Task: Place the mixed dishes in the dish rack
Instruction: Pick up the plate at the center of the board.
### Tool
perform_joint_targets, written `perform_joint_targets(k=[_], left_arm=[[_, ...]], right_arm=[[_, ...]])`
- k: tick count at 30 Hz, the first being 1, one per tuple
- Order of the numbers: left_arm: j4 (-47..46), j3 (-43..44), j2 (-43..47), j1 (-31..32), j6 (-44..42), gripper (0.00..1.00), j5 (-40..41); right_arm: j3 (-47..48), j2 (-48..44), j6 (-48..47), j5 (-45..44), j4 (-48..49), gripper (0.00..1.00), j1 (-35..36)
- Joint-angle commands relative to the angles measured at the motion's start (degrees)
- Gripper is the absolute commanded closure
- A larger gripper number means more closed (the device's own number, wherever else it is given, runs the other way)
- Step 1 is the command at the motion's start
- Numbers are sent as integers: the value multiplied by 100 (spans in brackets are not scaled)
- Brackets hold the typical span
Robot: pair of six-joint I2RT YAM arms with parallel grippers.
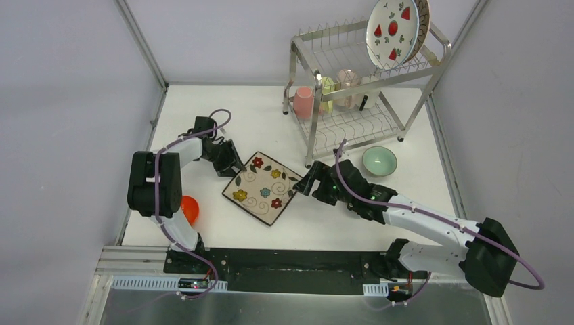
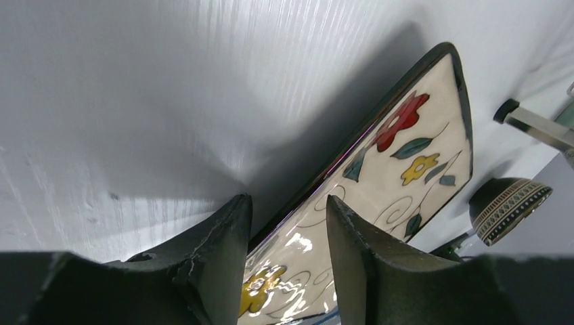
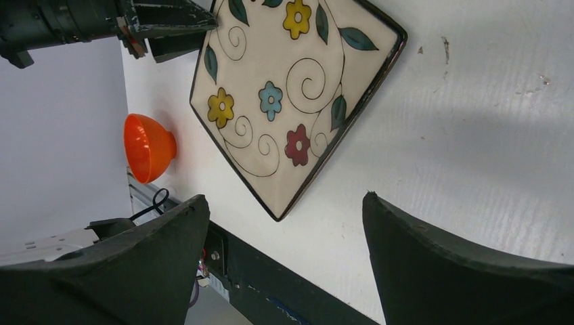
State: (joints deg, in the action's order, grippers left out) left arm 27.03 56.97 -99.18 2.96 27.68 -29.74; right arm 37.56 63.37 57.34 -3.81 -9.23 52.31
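Straddling rim of square cream floral plate (image 1: 262, 187), your left gripper (image 2: 288, 203): clamp unclear; shallow bite could slip. Your right gripper (image 3: 284, 203) gapes empty.

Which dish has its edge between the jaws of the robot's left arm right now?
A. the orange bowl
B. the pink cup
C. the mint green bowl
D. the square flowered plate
D: the left wrist view shows the rim of the square flowered plate running between the left arm's jaws, while the orange bowl sits apart, near that arm's base.
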Motion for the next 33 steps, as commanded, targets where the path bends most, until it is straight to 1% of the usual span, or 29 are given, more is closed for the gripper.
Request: perform_joint_targets(k=[1, 7, 11, 15, 20, 23, 27, 33], left_arm=[[117, -338, 478, 154, 114, 55, -252], [-3, -975, 1008, 474, 474, 56, 73], [-131, -1310, 1266, 773, 734, 57, 148], [-296, -1524, 1554, 855, 926, 57, 54], [-673, -1678, 1874, 855, 1066, 54, -245], [-910, -1774, 1956, 856, 1104, 52, -516], [-964, -1803, 1917, 855, 946, 50, -477], [-1040, -1862, 1677, 855, 859, 51, -622]], right_arm=[[-100, -85, -77, -75, 255, 15, 33], [-169, 121, -223, -127, 396, 16, 37], [-203, 378, -25, -301, 443, 22, 34], [-214, 639, -90, -233, 565, 26, 36], [-350, 745, -534, -62, 1030, 26, 33], [-330, 832, -583, -196, 951, 26, 28], [-359, 984, -458, -385, 950, 25, 31], [-405, 1085, -268, -472, 1013, 25, 25]])
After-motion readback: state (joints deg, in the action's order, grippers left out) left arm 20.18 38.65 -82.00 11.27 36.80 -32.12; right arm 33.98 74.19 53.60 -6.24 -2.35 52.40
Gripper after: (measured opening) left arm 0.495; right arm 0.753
